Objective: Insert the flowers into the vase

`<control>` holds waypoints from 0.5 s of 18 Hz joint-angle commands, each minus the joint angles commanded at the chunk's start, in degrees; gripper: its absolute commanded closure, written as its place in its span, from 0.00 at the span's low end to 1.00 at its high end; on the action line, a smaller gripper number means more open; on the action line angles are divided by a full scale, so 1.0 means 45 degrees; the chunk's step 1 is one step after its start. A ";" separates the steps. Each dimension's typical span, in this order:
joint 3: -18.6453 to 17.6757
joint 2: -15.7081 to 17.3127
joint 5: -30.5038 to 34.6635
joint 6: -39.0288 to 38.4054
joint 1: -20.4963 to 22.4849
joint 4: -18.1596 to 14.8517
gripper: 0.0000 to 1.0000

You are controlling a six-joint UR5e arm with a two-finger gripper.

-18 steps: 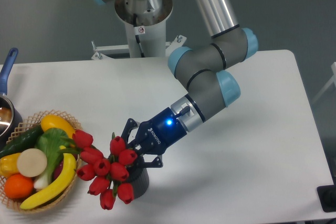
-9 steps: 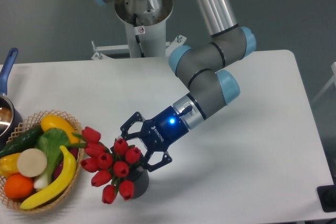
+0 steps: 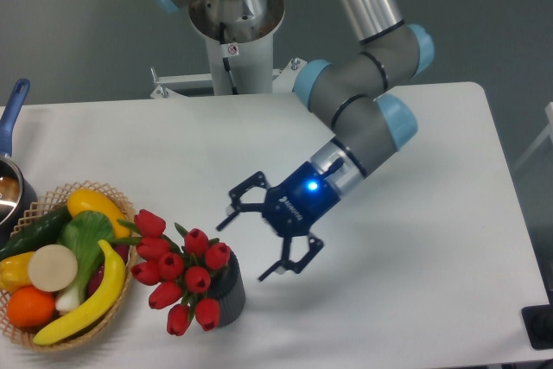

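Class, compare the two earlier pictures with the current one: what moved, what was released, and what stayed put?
The gripper, shut around the flowers a second ago, opened its jaws and let them go, then drew back up and to the right, clear of the bunch. The flowers now stand unsupported in the vase, leaning left toward the basket. The vase, the basket and its fruit and vegetables kept their places.
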 joint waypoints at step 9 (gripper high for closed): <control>0.0586 0.0939 0.8336 0.0020 0.0431 0.0000 0.00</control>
